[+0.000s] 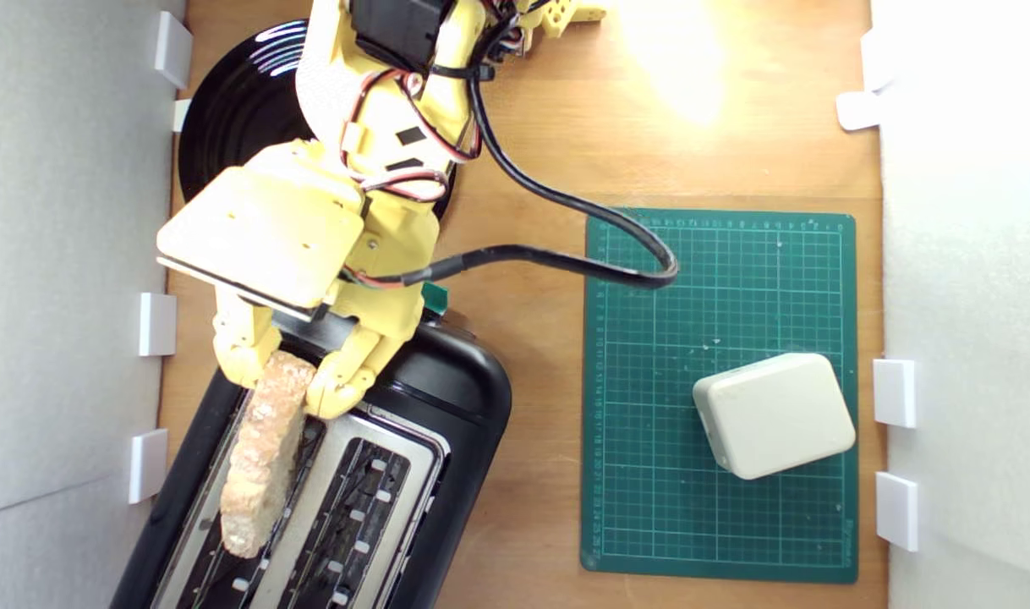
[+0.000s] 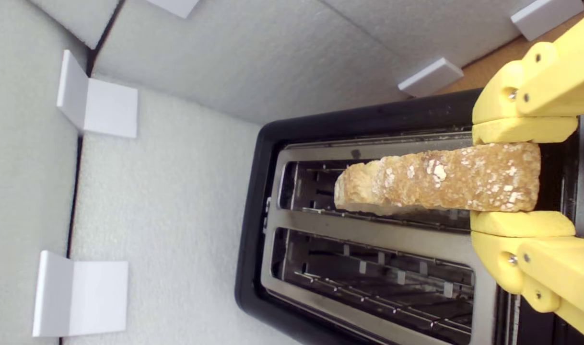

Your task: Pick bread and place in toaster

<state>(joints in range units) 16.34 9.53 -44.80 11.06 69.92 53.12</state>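
Observation:
The bread is a tan-crusted slice held on edge, crust up, between my yellow fingers. My gripper is shut on its end. It hangs over the black toaster at the exterior view's lower left. In the exterior view the slice runs lengthwise over the left slot of the silver top plate. The wrist view shows it above that slot, its lower edge near the slot's rim; how deep it sits I cannot tell. The other slot is empty. The teal lever knob peeks out beside my wrist.
A glossy black plate lies behind the arm. A white rounded block sits on a green cutting mat to the exterior view's right. White foam walls with white brackets close in both sides. A black cable loops over the mat.

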